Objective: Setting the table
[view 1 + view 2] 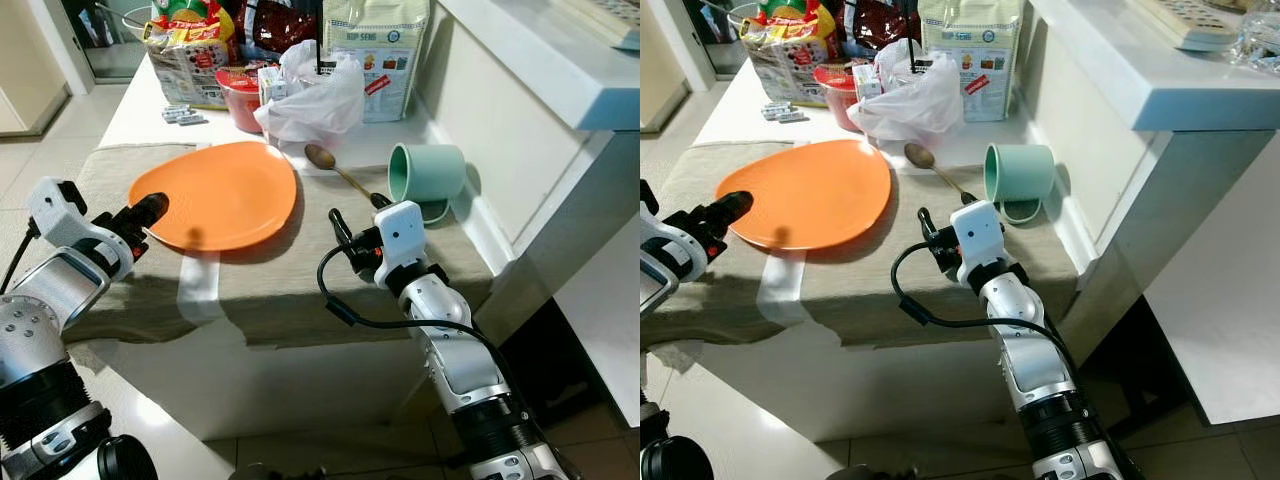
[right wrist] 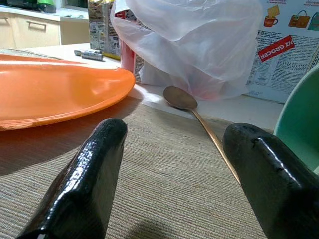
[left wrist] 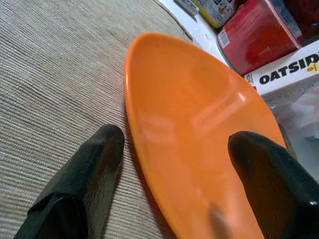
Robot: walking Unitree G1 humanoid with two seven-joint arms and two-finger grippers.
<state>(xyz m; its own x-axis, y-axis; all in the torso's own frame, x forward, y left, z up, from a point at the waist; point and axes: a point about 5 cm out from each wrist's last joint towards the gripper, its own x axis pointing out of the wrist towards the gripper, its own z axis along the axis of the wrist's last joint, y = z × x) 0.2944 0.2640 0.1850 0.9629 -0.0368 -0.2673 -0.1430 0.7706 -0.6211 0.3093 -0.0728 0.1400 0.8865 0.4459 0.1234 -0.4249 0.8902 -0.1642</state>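
Note:
An orange plate [image 1: 215, 195] lies on a beige placemat [image 1: 300, 270]. My left gripper [image 1: 150, 210] is open at the plate's left rim; in the left wrist view one finger [image 3: 84, 184] rests over the mat and the other [image 3: 274, 184] over the plate [image 3: 199, 129]. A brown spoon [image 1: 335, 168] lies right of the plate, beside a mint green mug [image 1: 428, 172] tipped on its side. My right gripper [image 1: 358, 215] is open low over the mat, pointing at the spoon [image 2: 182, 98], with nothing between its fingers.
A white plastic bag [image 1: 310, 100], a red tub [image 1: 240, 100] and food packets crowd the table's far end. A white counter and wall [image 1: 520, 100] stand close on the right. A strip of clear tape [image 1: 200, 285] runs over the mat's front edge.

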